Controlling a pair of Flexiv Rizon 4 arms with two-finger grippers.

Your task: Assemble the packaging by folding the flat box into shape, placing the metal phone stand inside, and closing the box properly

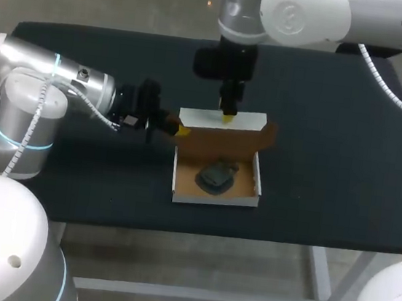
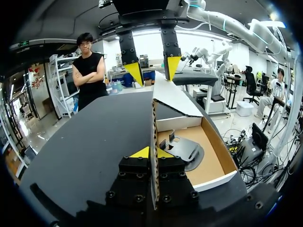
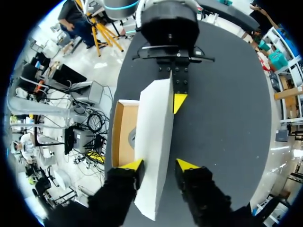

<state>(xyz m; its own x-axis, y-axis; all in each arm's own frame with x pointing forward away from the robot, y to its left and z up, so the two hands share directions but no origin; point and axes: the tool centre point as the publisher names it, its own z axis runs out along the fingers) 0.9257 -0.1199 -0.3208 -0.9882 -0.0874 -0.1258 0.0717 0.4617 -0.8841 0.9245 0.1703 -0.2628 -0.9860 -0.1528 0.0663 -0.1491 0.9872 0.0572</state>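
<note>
In the head view, the cardboard box [image 1: 215, 195] sits open at the middle of the black desk [image 1: 330, 174]. Its lid [image 1: 223, 119] stands up along the far side. The metal phone stand [image 1: 216, 176] lies inside the tray. The left tool [image 1: 179, 129] comes in from the left to the lid's left end. The right tool [image 1: 229, 115] hangs over the lid's top edge.

In the left wrist view, the left tool's two yellow tips sit close together with the lid's cardboard edge pinched between them from both sides. The stand lies in the tray just beside that edge. At the lid's far end, the right tool's fingers hang wide apart.

In the right wrist view, the lid's white face runs between the right tool's spread fingers. One finger seems to rest against the lid and the other stands off it, so nothing is clamped. The tray shows beside the lid, with the stand mostly hidden.
</note>
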